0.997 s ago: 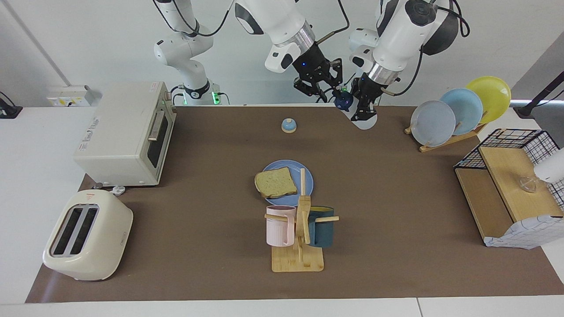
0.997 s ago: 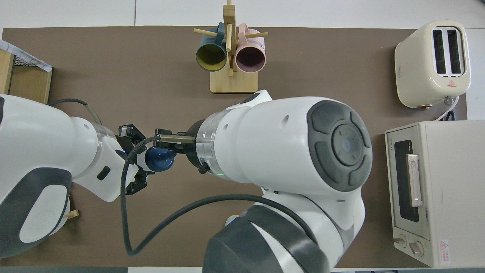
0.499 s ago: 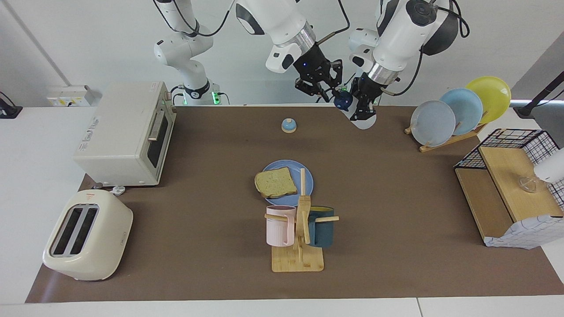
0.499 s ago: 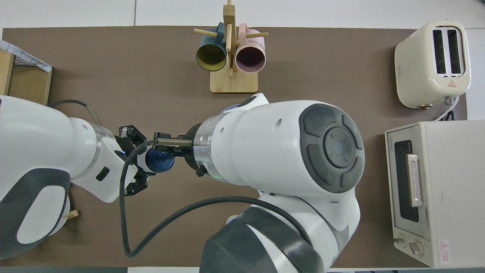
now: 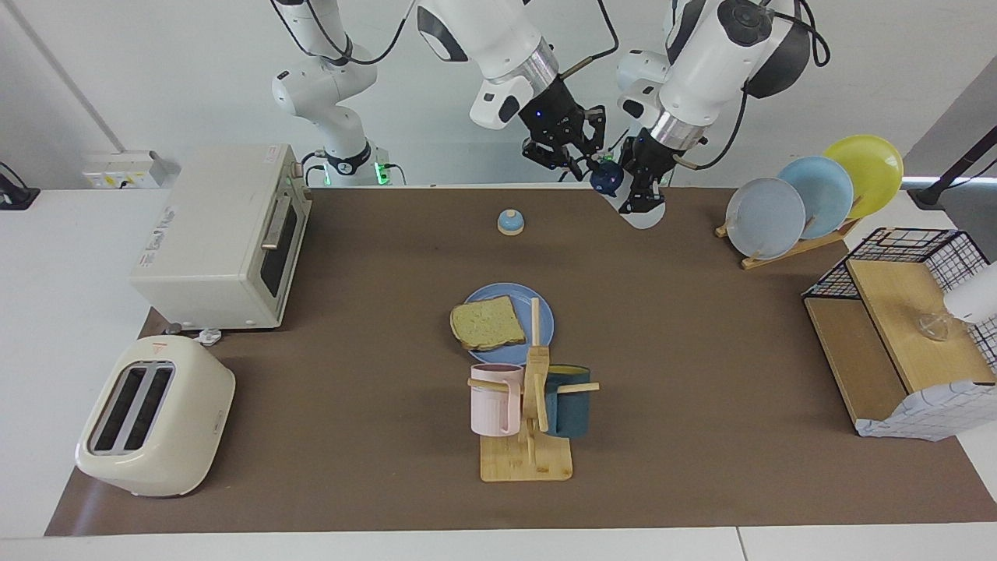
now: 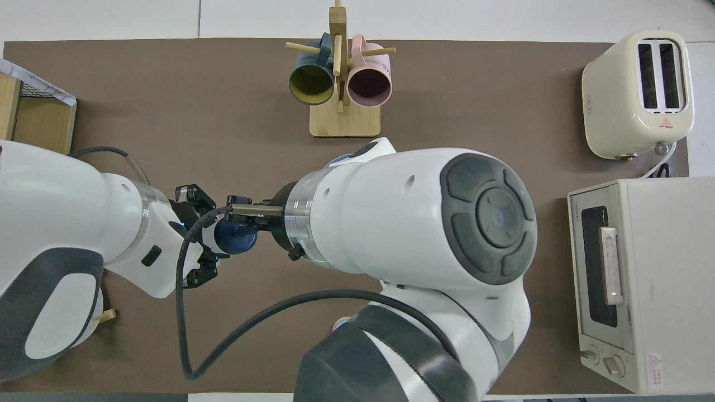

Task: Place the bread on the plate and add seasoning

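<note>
The bread [image 5: 487, 323] lies flat on the blue plate [image 5: 543, 331] in the middle of the table, beside the mug rack. The seasoning [image 5: 643, 216] hangs tilted in the air over the table edge at the robots' end, its navy cap [image 5: 606, 181] pointing toward the right arm. My left gripper [image 5: 643, 196] is shut on the bottle's white body. My right gripper [image 5: 593, 165] has its fingers part open around the cap, still closing. In the overhead view the cap [image 6: 236, 237] shows between the left gripper [image 6: 208, 237] and the right gripper [image 6: 241, 220]. The right arm hides the bread there.
A small blue-topped bell [image 5: 510, 222] sits near the robots. The mug rack [image 5: 530, 405] holds a pink and a teal mug. A toaster oven [image 5: 226, 234] and toaster [image 5: 156, 417] stand at the right arm's end. An upright plate rack [image 5: 810, 195] and wire shelf [image 5: 903, 327] stand at the left arm's end.
The right gripper has stayed in place at the bottle's cap and its fingers have narrowed onto it. The left gripper has kept the bottle almost still.
</note>
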`<action>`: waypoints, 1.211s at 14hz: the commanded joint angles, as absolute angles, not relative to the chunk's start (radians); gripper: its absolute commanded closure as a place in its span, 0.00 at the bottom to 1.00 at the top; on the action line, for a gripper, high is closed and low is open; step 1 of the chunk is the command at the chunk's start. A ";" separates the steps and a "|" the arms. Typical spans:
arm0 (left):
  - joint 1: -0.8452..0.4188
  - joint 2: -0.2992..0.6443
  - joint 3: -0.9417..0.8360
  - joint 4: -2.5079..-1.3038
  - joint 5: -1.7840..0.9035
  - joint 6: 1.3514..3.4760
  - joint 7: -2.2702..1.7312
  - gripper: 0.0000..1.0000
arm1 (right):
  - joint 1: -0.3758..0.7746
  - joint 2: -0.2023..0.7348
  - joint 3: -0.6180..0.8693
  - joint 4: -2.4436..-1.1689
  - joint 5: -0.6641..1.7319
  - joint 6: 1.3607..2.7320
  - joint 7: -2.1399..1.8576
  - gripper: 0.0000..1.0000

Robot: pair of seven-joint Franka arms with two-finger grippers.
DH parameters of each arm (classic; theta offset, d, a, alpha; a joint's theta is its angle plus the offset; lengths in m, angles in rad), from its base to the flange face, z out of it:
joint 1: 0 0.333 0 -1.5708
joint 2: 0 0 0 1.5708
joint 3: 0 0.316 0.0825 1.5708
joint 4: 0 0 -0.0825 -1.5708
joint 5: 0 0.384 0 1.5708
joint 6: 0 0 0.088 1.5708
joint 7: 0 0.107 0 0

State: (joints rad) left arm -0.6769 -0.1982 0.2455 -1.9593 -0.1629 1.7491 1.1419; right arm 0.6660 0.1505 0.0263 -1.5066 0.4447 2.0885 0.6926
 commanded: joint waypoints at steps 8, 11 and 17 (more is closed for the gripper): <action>-0.681 -0.225 0.255 -1.983 -0.190 1.753 1.127 1.00 | 0.672 0.140 0.028 -1.525 0.433 2.111 0.706 0.82; -0.681 -0.227 0.255 -1.983 -0.192 1.753 1.124 1.00 | 0.672 0.140 0.028 -1.525 0.433 2.111 0.704 1.00; -0.680 -0.227 0.255 -1.983 -0.193 1.753 1.123 1.00 | 0.669 0.143 0.028 -1.523 0.437 2.112 0.724 1.00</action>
